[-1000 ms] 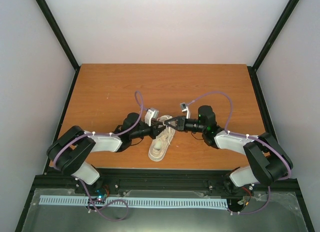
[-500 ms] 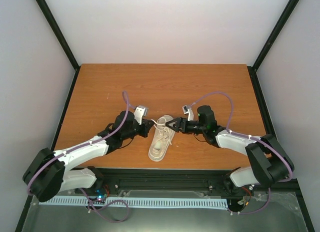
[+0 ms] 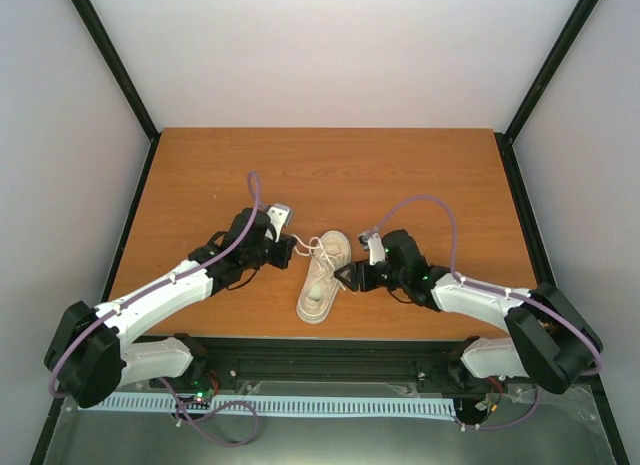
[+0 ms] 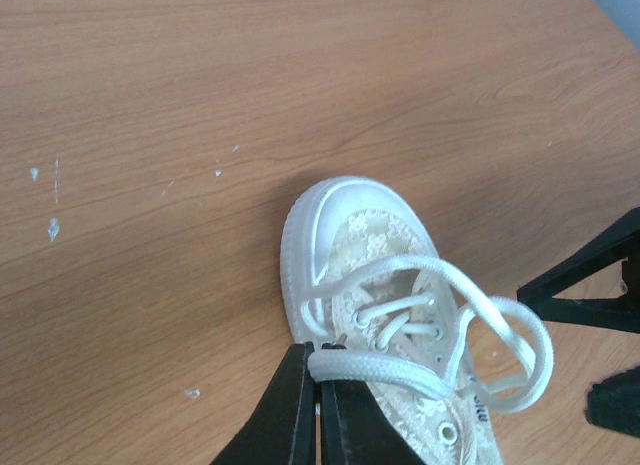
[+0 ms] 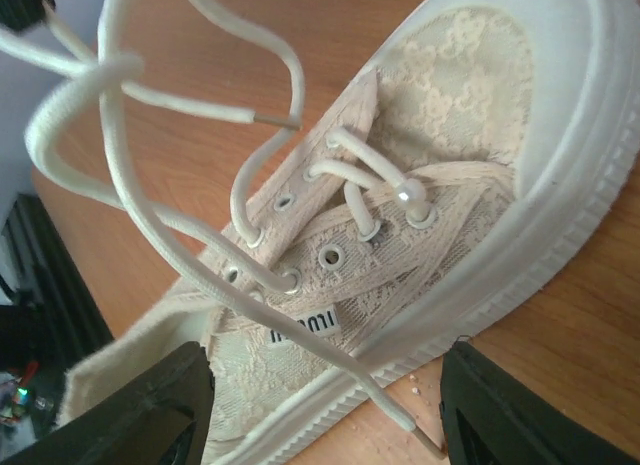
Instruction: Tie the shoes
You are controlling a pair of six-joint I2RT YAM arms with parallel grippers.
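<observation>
Small cream-beige low-top sneaker [image 3: 318, 290] w/ pale sole sits on the brown wooden table [image 3: 200, 175], towards its near edge, btwn the two arms. Its long axis runs near-to-far: toe at the far end & tipped a bit right, heel at the near end. The thin white laces [image 3: 318, 247] are loose, bunched over the toe-end eyelets. Nothing knotted yet.

On the left of the toe end, the left gripper [image 4: 319, 357] is well above the table, fingers pinched together on one lace strand just beside the sole's left rim. From there the strand goes right across the tongue into a slack loop [image 4: 525, 350], which reaches close to the other arm's black finger.

On the right, the right gripper [image 5: 325, 365] is about mid-shoe, nearer the table's near edge than the left one. Its jaws are wide apart w/ the sneaker's right flank & sole showing btwn them, holding nothing.

What the next move turns on, imo, is the free lace. One loose end [image 5: 405, 420] seems to lie on the table just beside the sole, btwn the open fingers, so the right arm is the nearer one for it. The other tip [image 5: 272, 117] hangs in the air, off to the left. My guess is right closes on a strand on its own side, then both pull across the shoe's axis. Risk: thin lace slips, or two strands get grabbed at once.
</observation>
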